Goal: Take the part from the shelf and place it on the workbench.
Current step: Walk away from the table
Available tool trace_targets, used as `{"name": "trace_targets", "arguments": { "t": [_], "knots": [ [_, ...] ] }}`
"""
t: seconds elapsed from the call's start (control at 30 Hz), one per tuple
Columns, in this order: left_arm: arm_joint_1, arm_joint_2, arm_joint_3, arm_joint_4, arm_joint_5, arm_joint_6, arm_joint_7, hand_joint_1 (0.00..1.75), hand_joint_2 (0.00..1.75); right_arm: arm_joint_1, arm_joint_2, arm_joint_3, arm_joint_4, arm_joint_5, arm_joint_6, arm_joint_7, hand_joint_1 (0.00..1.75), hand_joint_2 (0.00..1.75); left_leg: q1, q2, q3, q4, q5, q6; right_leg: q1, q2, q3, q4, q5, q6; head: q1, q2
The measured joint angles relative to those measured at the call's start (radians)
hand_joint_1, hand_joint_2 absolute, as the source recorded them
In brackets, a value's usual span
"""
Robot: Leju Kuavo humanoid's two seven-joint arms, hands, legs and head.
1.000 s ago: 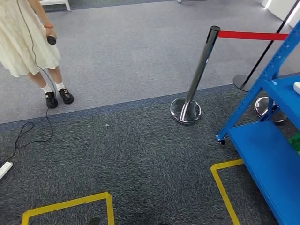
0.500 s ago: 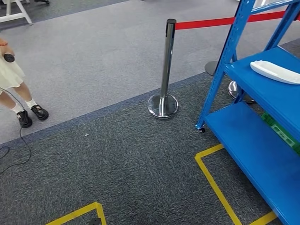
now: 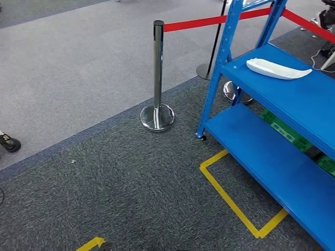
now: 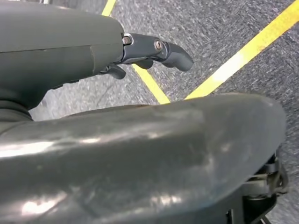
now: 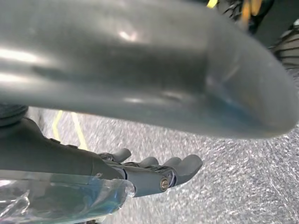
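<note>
The long white part (image 3: 276, 68) lies flat on the middle board of the blue shelf (image 3: 300, 99), at the right in the head view. My left hand (image 4: 148, 49) hangs over the grey carpet with its fingers stretched out and nothing in them. My right hand (image 5: 159, 171) also hangs low above the carpet, fingers extended and holding nothing. Both hands are far from the shelf.
A chrome barrier post (image 3: 158, 73) with a red belt (image 3: 193, 23) stands left of the shelf. Yellow floor tape (image 3: 233, 201) marks a box before the lower shelf board (image 3: 268, 157). Green pieces (image 3: 284, 128) lie behind it. A person's shoe (image 3: 10, 143) shows at the left edge.
My view has swung to the right: the shelf and the white part have come further into the picture, and the person has slid out past the left edge.
</note>
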Motion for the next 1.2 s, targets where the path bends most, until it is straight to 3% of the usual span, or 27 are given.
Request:
{"name": "trace_targets", "arguments": {
  "t": [0.03,0.07,0.13,0.2,0.23,0.3,0.33,0.4,0.47,0.5,0.53,0.6,0.67,0.73,0.8,0.83,0.9,0.97,1.03,1.07,1.1,1.2],
  "knots": [
    [0.0,0.0,0.0,0.0,0.0,0.0,0.0,0.0,0.0,0.001,0.0,0.0,0.0,0.0,0.0,0.0,0.0,0.0,-0.001,0.014,0.001,0.0,-0.001,0.001,0.0,-0.004,-0.003,0.014,0.002,0.0,0.0,0.0],
    [0.0,0.0,0.0,0.0,0.0,0.0,0.0,0.0,0.0,0.003,0.0,-0.001,0.0,0.0,0.0,0.0,0.0,0.0,-0.002,0.027,0.003,0.0,-0.003,0.0,0.0,-0.008,0.014,-0.013,0.022,-0.001,0.0,0.0],
    [-0.001,0.0,0.0,0.0,0.0,0.0,0.0,0.0,0.0,0.004,0.0,-0.001,0.0,0.0,0.0,0.0,0.0,0.0,-0.003,0.049,0.01,0.001,-0.008,-0.005,0.003,-0.046,0.089,-0.143,0.077,-0.005,0.001,0.0],
    [-0.001,0.0,0.0,0.0,0.0,0.0,0.0,0.0,0.0,-0.001,0.0,-0.001,0.0,0.0,0.0,-0.001,0.0,0.0,-0.009,0.068,0.017,0.003,-0.015,-0.015,0.009,-0.081,0.145,-0.24,0.105,-0.015,-0.001,0.0],
    [-0.001,0.0,0.0,0.0,0.0,0.0,0.0,0.0,0.0,-0.002,0.0,-0.001,0.0,0.0,0.0,-0.002,0.0,0.0,-0.011,0.077,0.019,0.003,-0.017,-0.019,0.013,-0.086,0.151,-0.254,0.105,-0.021,-0.002,0.0],
    [-0.003,-0.001,0.0,0.0,0.0,-0.001,0.0,0.0,0.0,0.0,0.0,-0.002,0.0,-0.001,-0.001,-0.002,0.0,0.0,-0.011,0.093,0.024,0.001,-0.02,-0.029,0.014,-0.06,0.148,-0.257,0.109,-0.034,-0.003,0.0],
    [-0.004,-0.002,0.0,0.0,0.0,-0.001,0.0,0.0,0.0,0.001,0.0,-0.002,0.0,-0.001,-0.001,-0.002,0.0,0.0,-0.009,0.083,0.023,0.006,-0.027,-0.035,0.012,-0.048,0.147,-0.259,0.111,-0.04,-0.004,0.0],
    [-0.005,-0.002,0.0,0.0,0.0,-0.001,0.0,0.0,0.0,0.001,0.001,-0.002,0.0,0.0,-0.001,-0.001,0.0,0.0,-0.005,0.036,-0.002,0.065,-0.069,-0.046,0.007,-0.023,0.148,-0.264,0.116,-0.05,-0.007,0.0],
    [-0.003,-0.001,0.0,0.0,0.0,-0.002,0.0,0.0,0.0,0.0,0.001,-0.003,0.0,0.0,-0.001,-0.001,0.0,0.0,-0.004,-0.004,-0.064,0.192,-0.13,-0.05,0.005,0.002,0.146,-0.264,0.118,-0.054,-0.011,0.0],
    [-0.002,-0.001,0.0,0.0,0.0,-0.002,0.0,0.0,0.0,0.0,0.002,-0.003,0.0,0.0,-0.001,-0.001,0.0,0.0,-0.003,-0.01,-0.095,0.248,-0.146,-0.051,0.005,0.016,0.145,-0.264,0.119,-0.055,-0.011,0.0],
    [-0.001,0.0,0.0,0.0,0.0,-0.002,0.0,0.0,0.0,0.001,0.002,-0.003,0.0,0.0,-0.001,-0.001,0.0,0.0,-0.003,-0.013,-0.113,0.276,-0.144,-0.051,0.004,0.031,0.145,-0.264,0.119,-0.055,-0.012,0.0],
    [-0.001,0.0,0.0,0.0,-0.001,-0.002,0.0,0.0,0.0,0.002,0.002,-0.004,0.0,0.001,-0.001,-0.001,0.0,0.0,0.001,-0.021,-0.098,0.225,-0.087,-0.051,0.002,0.061,0.145,-0.264,0.121,-0.052,-0.012,0.0],
    [-0.002,-0.001,0.0,0.0,-0.001,-0.001,0.0,0.0,0.0,0.0,0.002,-0.005,0.0,0.001,-0.001,-0.001,0.0,0.0,0.01,-0.069,-0.042,0.099,-0.022,-0.052,0.001,0.089,0.142,-0.26,0.123,-0.044,-0.013,0.0],
    [-0.004,-0.001,0.0,0.0,-0.001,0.0,0.0,0.0,0.0,-0.001,0.002,-0.005,0.0,0.001,-0.001,-0.001,0.0,0.0,0.015,-0.108,-0.01,0.024,-0.004,-0.048,0.0,0.113,0.132,-0.258,0.125,-0.03,-0.014,0.0],
    [-0.005,-0.002,0.0,0.0,-0.001,0.0,0.0,0.0,0.0,0.002,0.002,-0.006,0.0,0.002,-0.001,-0.001,0.0,0.0,0.013,-0.096,-0.008,0.012,-0.006,-0.034,-0.005,0.135,0.122,-0.263,0.131,-0.015,-0.016,0.0],
    [-0.006,-0.002,0.0,0.0,-0.001,0.0,0.0,0.0,0.0,0.006,0.002,-0.007,0.0,0.002,-0.001,-0.001,0.0,0.0,0.012,-0.085,-0.007,0.009,-0.003,-0.026,-0.005,0.127,0.117,-0.261,0.129,-0.01,-0.016,0.0],
    [-0.006,-0.003,0.0,0.0,-0.001,0.0,0.0,0.0,0.0,0.008,0.002,-0.008,0.0,0.001,-0.001,-0.001,0.0,0.0,0.011,-0.057,-0.005,0.005,0.001,-0.011,-0.002,0.073,0.09,-0.207,0.094,-0.004,-0.009,0.0],
    [-0.002,-0.003,0.0,0.0,-0.001,0.0,0.0,0.0,0.0,0.003,0.002,-0.008,0.0,0.001,-0.001,-0.001,0.0,0.0,0.004,-0.028,-0.004,0.004,-0.001,-0.003,0.0,0.013,0.034,-0.083,0.026,-0.001,-0.002,0.0],
    [0.0,-0.002,0.0,0.0,-0.001,0.0,0.0,0.0,0.0,0.002,0.002,-0.009,0.0,0.002,-0.001,-0.001,0.0,0.0,0.0,0.004,-0.003,0.004,-0.003,0.0,0.0,-0.003,-0.005,0.009,-0.008,0.0,-0.002,0.0],
    [0.0,-0.002,0.0,0.0,-0.001,0.0,0.0,0.0,0.0,0.003,0.002,-0.009,0.0,0.002,-0.001,-0.001,0.0,0.0,-0.001,0.017,-0.002,0.004,-0.004,0.0,0.0,-0.006,0.002,0.005,0.001,0.0,-0.001,0.0],
    [0.0,-0.002,0.0,0.0,-0.001,0.0,0.0,0.0,0.0,0.005,0.002,-0.009,0.0,0.002,0.0,-0.001,0.0,0.0,-0.002,0.03,0.0,0.004,-0.006,-0.001,0.0,-0.013,0.029,-0.036,0.025,-0.001,-0.001,0.0],
    [-0.001,-0.002,0.0,0.0,-0.001,0.0,0.0,0.0,0.0,0.002,0.002,-0.011,0.0,0.005,0.0,-0.001,0.0,0.0,-0.008,0.061,0.011,0.006,-0.015,-0.012,0.006,-0.076,0.138,-0.221,0.094,-0.011,-0.002,0.0]
  ]
}}
